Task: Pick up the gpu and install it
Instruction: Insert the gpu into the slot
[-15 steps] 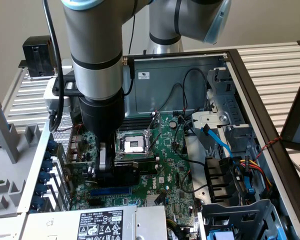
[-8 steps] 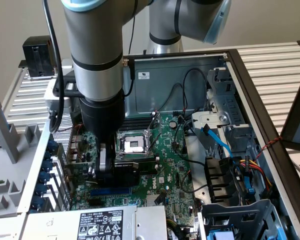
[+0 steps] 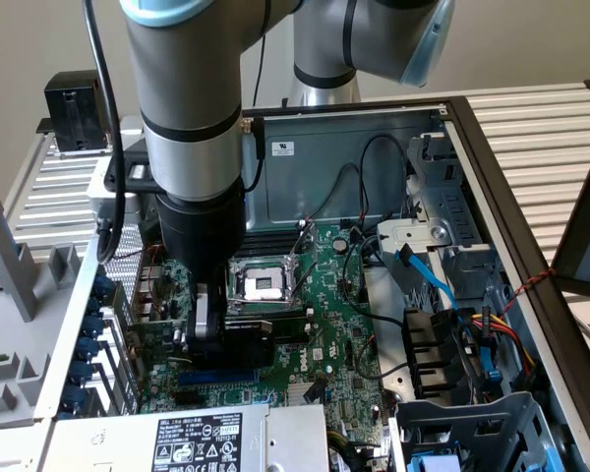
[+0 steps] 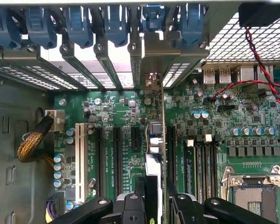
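Observation:
My gripper [image 3: 212, 339] hangs low inside the open computer case, over the green motherboard [image 3: 344, 324]. It is shut on the gpu [image 3: 246, 342], whose black shroud shows beside the fingers, close above the board. In the wrist view the gpu [image 4: 155, 140] is seen edge-on, standing upright between my two black fingers [image 4: 130, 207]. Its silver end bracket [image 4: 151, 65] reaches up to the case's rear slot openings. The card's edge runs between two black expansion slots [image 4: 115, 158] on the motherboard [image 4: 112, 116]. Whether it is touching a slot is hidden under the card.
Blue slot clips [image 4: 112, 23] line the rear wall. The CPU socket [image 3: 261, 285] lies just beyond the gripper. A power supply [image 3: 206, 438] bounds the near side, and a drive cage [image 3: 472, 423] with blue cables [image 3: 428, 275] is on the exterior view's right. A red-black wire [image 4: 261, 60] crosses the board.

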`<state>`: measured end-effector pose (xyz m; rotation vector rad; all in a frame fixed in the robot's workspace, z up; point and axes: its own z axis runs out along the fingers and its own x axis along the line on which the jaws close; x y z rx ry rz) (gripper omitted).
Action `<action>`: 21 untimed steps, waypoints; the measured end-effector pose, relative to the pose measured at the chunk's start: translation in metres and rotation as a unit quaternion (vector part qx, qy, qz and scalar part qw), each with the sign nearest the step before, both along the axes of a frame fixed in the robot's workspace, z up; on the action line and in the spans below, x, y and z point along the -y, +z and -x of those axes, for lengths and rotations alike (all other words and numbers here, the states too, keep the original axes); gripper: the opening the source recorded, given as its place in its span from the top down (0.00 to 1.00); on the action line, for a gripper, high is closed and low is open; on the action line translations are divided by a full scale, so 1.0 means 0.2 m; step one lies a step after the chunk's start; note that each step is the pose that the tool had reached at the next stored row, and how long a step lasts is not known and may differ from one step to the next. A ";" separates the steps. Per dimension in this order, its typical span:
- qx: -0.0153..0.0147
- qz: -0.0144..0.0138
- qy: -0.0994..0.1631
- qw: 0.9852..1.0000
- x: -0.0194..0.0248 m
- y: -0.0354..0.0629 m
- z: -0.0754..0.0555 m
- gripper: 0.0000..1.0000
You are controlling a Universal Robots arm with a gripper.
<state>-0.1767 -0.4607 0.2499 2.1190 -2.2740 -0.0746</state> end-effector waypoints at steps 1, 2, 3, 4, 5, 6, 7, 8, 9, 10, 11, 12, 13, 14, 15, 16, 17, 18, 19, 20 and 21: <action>0.000 0.000 0.000 1.000 0.000 0.000 0.00 0.73; 0.000 0.000 0.000 1.000 0.000 0.000 0.00 0.73; -0.001 0.000 0.000 1.000 0.000 0.000 0.00 0.73; -0.001 0.000 0.000 1.000 0.000 0.000 0.00 0.73; -0.002 0.000 0.000 1.000 0.000 0.000 0.00 0.73; -0.002 0.000 0.000 1.000 0.000 0.001 0.00 0.73; -0.002 0.000 0.000 1.000 0.000 0.000 0.00 0.73; -0.002 0.000 0.000 1.000 0.000 0.000 0.00 0.73; -0.002 0.000 0.000 1.000 0.000 0.000 0.00 0.73; -0.002 0.000 0.000 1.000 0.000 0.000 0.00 0.73; -0.002 0.000 0.000 1.000 0.000 0.000 0.00 0.73; -0.002 0.000 0.000 1.000 0.000 0.000 0.00 0.73; -0.002 0.000 0.000 1.000 0.000 0.000 0.00 0.73; -0.002 0.000 0.000 1.000 0.000 0.000 0.00 0.73; -0.002 0.000 0.000 1.000 0.002 -0.001 0.00 0.73; -0.002 0.000 0.000 1.000 0.006 -0.001 0.00 0.73; -0.002 0.000 0.000 1.000 0.008 0.000 0.00 0.73; -0.002 0.000 0.000 1.000 0.010 0.000 0.00 0.73; -0.002 0.000 0.000 1.000 0.010 0.000 0.00 0.73; -0.002 0.000 0.000 1.000 0.010 0.000 0.00 0.73; -0.002 0.000 0.000 1.000 0.009 0.000 0.00 0.73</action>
